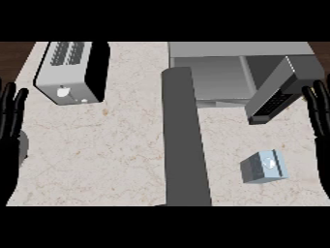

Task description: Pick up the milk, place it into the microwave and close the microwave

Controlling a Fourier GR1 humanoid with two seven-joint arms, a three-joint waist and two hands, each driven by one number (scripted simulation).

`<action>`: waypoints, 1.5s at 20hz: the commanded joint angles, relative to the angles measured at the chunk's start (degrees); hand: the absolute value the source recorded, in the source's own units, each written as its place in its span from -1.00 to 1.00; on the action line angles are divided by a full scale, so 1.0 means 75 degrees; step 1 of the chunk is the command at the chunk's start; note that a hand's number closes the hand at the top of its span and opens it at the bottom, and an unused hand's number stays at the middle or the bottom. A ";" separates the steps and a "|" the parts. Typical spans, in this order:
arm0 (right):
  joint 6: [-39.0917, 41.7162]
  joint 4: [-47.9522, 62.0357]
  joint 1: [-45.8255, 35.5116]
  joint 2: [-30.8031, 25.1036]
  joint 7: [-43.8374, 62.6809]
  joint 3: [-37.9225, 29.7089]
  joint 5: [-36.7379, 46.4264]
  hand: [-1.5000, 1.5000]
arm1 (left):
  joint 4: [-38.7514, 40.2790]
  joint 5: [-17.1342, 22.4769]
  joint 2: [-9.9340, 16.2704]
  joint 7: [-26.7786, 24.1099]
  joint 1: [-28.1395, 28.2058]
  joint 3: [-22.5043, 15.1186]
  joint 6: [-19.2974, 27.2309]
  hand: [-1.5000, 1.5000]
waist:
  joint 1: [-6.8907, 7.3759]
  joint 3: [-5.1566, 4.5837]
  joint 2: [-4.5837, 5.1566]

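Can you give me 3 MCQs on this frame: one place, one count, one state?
1. Where does the milk carton stand?
A. inside the microwave
B. on the counter, near the right hand
C. on top of the toaster

2. How many hands touch the milk carton?
A. none
B. one
C. two

3. What state is the microwave door in?
A. shut
C. removed
B. swung open

Answers:
1 B: the carton sits on the counter in front of the microwave, left of the right hand.
2 A: the right hand and the left hand rest open at the view's edges, apart from the carton.
3 B: the door angles outward, and the cavity shows.
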 commanded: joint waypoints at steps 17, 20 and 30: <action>0.0121 -0.1794 0.3923 0.0847 0.0250 0.0631 0.0678 -1.00 | 0.0676 0.1533 -0.0736 -0.1180 0.2081 -0.0630 -0.0938 -1.00 | 0.0240 0.0039 0.0072; 0.0527 -0.1380 0.4722 0.0764 -0.0755 -0.0013 -0.0005 -1.00 | 0.0909 0.1589 -0.0760 -0.1129 0.1720 -0.0522 -0.0795 -1.00 | 0.0170 0.0044 0.0069; 0.0222 0.0182 0.4596 0.1037 -0.1793 0.0432 0.0341 -1.00 | 0.0140 0.1682 -0.0642 -0.2182 0.3851 -0.1126 -0.1543 -1.00 | 0.0275 0.0041 0.0069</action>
